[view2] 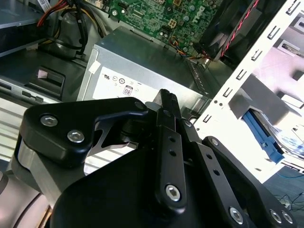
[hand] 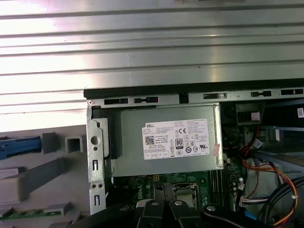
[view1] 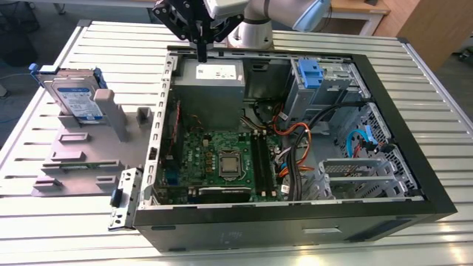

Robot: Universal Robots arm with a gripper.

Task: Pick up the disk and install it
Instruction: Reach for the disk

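The disk [view1: 76, 98], upright in a grey fixture [view1: 81, 166] on the table [view1: 59, 233], stands well apart from the gripper [view1: 201, 55], which hangs closed and empty over the power supply box [view1: 210, 91]; a sound pick likely needs it opened and squared to the disk's blue-framed edges.

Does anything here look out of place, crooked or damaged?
Nothing stands out. The disk stands on edge in the grey holder beside the open case; the gripper, shut and empty, is above the power supply.
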